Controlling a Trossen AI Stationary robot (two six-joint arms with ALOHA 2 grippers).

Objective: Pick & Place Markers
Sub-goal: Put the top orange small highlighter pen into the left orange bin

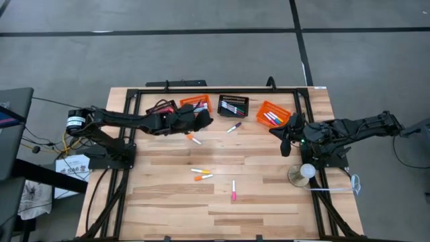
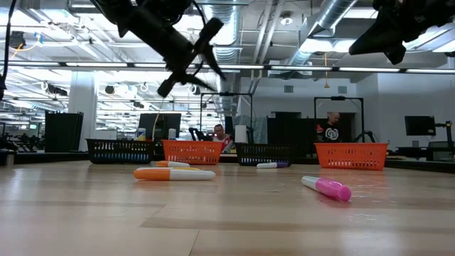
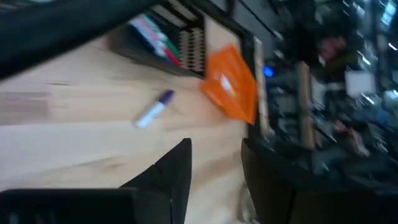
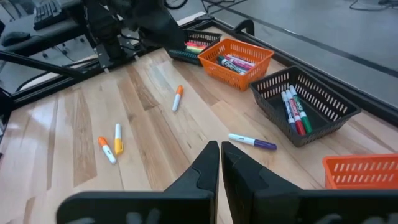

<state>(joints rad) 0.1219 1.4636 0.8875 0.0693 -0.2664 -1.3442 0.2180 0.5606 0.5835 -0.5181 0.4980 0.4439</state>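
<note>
Several markers lie loose on the wooden table: an orange-capped one, a purple-capped one, two orange and yellow ones, and a pink one. More markers lie in the baskets along the far edge. My left gripper hovers above the table in front of the orange basket, rolled onto its side, open, with nothing between its fingers. My right gripper hangs shut and empty above the table's right part.
Four slotted baskets stand in a row at the far edge: black, orange, black, orange. A black frame borders the table. A small round lamp stands near the right arm's base. People show in the room beyond.
</note>
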